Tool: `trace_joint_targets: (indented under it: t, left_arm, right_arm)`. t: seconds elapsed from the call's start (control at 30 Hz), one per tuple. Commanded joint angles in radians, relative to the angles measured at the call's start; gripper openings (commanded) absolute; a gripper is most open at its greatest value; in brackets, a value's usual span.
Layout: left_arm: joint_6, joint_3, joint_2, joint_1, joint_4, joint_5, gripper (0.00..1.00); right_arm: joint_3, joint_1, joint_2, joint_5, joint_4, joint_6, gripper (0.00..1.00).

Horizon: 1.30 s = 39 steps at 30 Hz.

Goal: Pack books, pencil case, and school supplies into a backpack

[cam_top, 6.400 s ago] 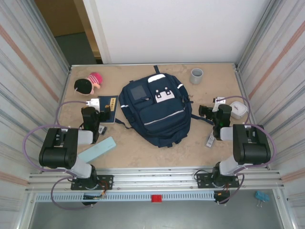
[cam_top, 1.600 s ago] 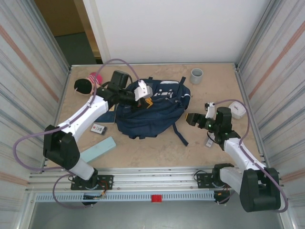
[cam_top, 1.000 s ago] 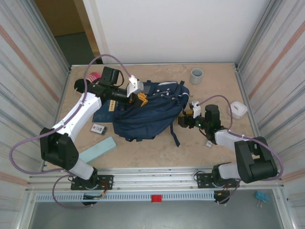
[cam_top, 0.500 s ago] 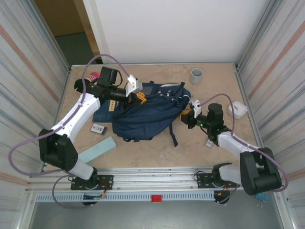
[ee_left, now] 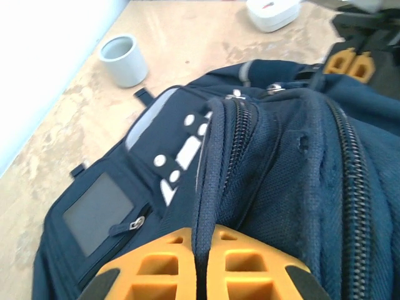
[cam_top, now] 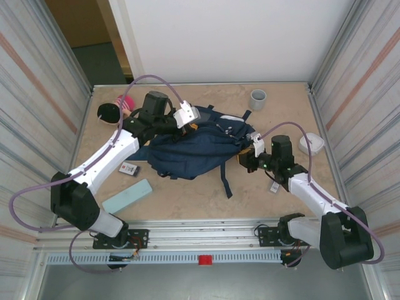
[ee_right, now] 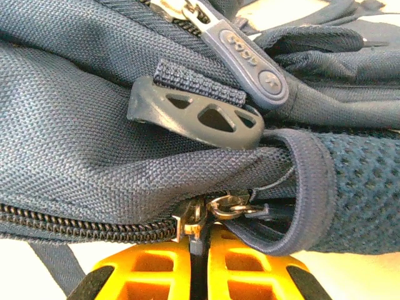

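The navy backpack [cam_top: 187,150] lies crumpled mid-table, its front pocket facing up in the left wrist view [ee_left: 103,212]. My left gripper [cam_top: 190,120] [ee_left: 201,236] is shut on a raised fold of fabric at the backpack's top. My right gripper [cam_top: 245,157] [ee_right: 199,245] is shut on the metal zipper pull [ee_right: 199,220] at the end of a closed zipper on the backpack's right side. The mint pencil case [cam_top: 127,195] lies at the near left. A small white school supply piece [cam_top: 128,167] sits beside it. The books are hidden under my left arm.
A grey cup [cam_top: 257,99] [ee_left: 125,59] stands at the back right and a rounded white box [cam_top: 311,144] [ee_left: 273,11] at the right wall. A plush toy [cam_top: 112,110] lies at the back left. A backpack strap [cam_top: 226,181] trails toward the near edge.
My right gripper has shut on the zipper pull. My left gripper has lifted the backpack's top.
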Motion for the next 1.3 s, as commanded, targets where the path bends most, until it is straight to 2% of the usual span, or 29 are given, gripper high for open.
trace_joint_targets:
  t: [0.0, 0.17, 0.33, 0.5, 0.6, 0.73, 0.83, 1.0, 1.13, 1.27]
  left_arm:
    - [-0.039, -0.025, -0.029, 0.004, 0.083, -0.194, 0.0]
    - [-0.028, -0.052, -0.055, 0.003, 0.087, -0.126, 0.0]
    - [-0.022, -0.075, -0.079, 0.003, 0.102, -0.061, 0.0]
    - [-0.02, -0.106, -0.108, 0.003, 0.146, -0.018, 0.0]
    - [-0.013, -0.102, -0.115, 0.002, 0.144, -0.011, 0.0]
    - [-0.022, -0.099, -0.115, 0.002, 0.145, -0.028, 0.0]
    - [-0.051, -0.106, -0.112, 0.003, 0.157, -0.086, 0.0]
    - [-0.161, -0.127, -0.099, -0.015, 0.208, -0.281, 0.0]
    - [-0.174, -0.14, -0.067, -0.077, 0.23, -0.462, 0.0]
    - [-0.211, -0.137, -0.032, -0.122, 0.25, -0.58, 0.0]
  right_arm:
    - [0.057, 0.039, -0.042, -0.111, -0.063, 0.027, 0.04]
    - [0.066, 0.038, -0.01, -0.222, -0.05, 0.041, 0.07]
    - [0.083, 0.034, 0.014, -0.263, -0.026, 0.083, 0.11]
    - [0.088, 0.021, 0.036, -0.29, 0.001, 0.102, 0.23]
    - [0.084, 0.014, 0.047, -0.304, 0.029, 0.118, 0.23]
    - [0.088, 0.01, 0.052, -0.307, 0.032, 0.122, 0.11]
    - [0.088, 0.007, 0.042, -0.3, 0.023, 0.13, 0.08]
    - [0.096, 0.014, 0.002, -0.27, -0.031, 0.155, 0.05]
    - [0.103, 0.058, -0.029, -0.232, -0.045, 0.203, 0.05]
    - [0.123, 0.117, -0.035, -0.187, -0.071, 0.233, 0.06]
